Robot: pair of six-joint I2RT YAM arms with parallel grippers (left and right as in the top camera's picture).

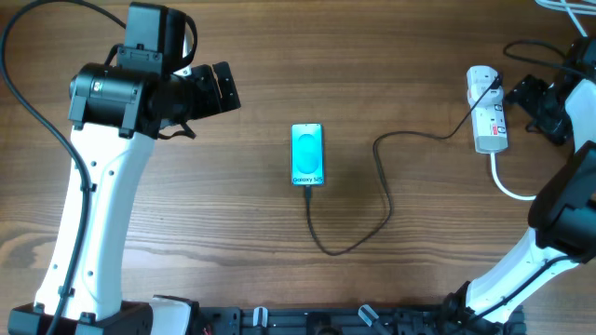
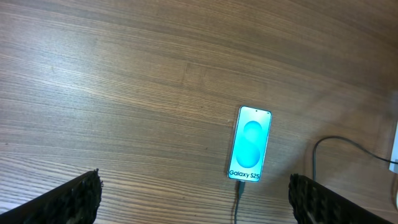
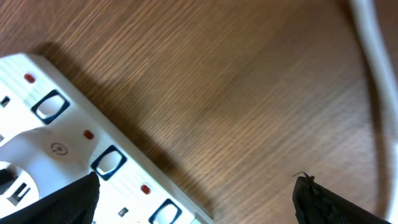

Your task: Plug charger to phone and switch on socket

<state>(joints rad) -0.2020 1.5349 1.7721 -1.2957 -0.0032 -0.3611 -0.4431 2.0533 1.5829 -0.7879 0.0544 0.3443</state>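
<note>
The phone lies flat mid-table with its cyan screen up; it also shows in the left wrist view. The charger's thin black cable runs from the phone's near end, curls right, and reaches the socket, a white power strip at the far right. Its plug tip sits at the phone's bottom edge. My left gripper is open and empty, well left of the phone. My right gripper is open, just right of the socket, whose switches and red marks show in the right wrist view.
A thick white cord leaves the socket's near end and curves right toward the right arm's base; it also shows in the right wrist view. More cables hang at the far right corner. The wooden table extends around the phone.
</note>
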